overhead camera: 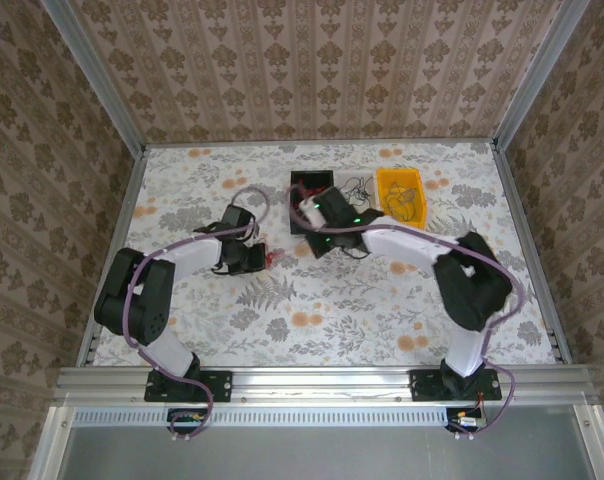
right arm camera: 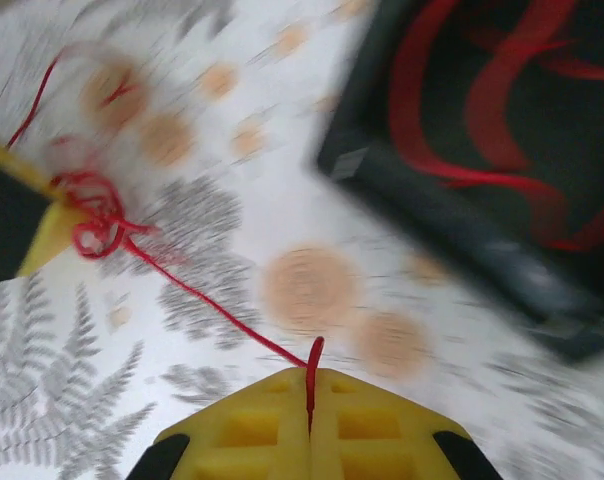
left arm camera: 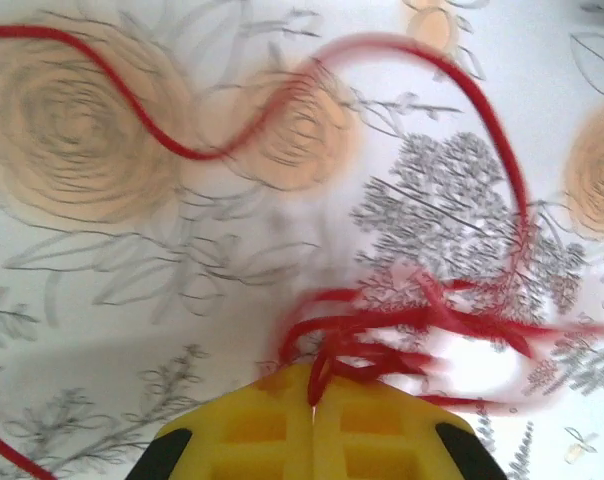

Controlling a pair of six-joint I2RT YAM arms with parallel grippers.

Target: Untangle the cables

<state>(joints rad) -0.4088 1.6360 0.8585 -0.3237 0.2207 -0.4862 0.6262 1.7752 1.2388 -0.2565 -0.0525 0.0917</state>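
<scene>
A tangle of thin red cables (left arm camera: 402,325) lies bunched on the flowered table just ahead of my left gripper (left arm camera: 314,395), whose yellow fingers are shut on a loop of it. One red strand (right arm camera: 197,295) runs taut from that knot (right arm camera: 97,215) to my right gripper (right arm camera: 310,385), which is shut on the strand's end. From above, the left gripper (overhead camera: 260,258) sits mid-table with the red bundle (overhead camera: 273,258) at its tip. The right gripper (overhead camera: 320,244) is a short way to its right. Both wrist views are blurred.
A black tray (overhead camera: 297,180) with more red cables (right arm camera: 462,100) stands just behind the right gripper. To its right sits a yellow bin (overhead camera: 382,180) with cables in it, and thin black wires (overhead camera: 359,187) lie between the two. Metal rails edge the table.
</scene>
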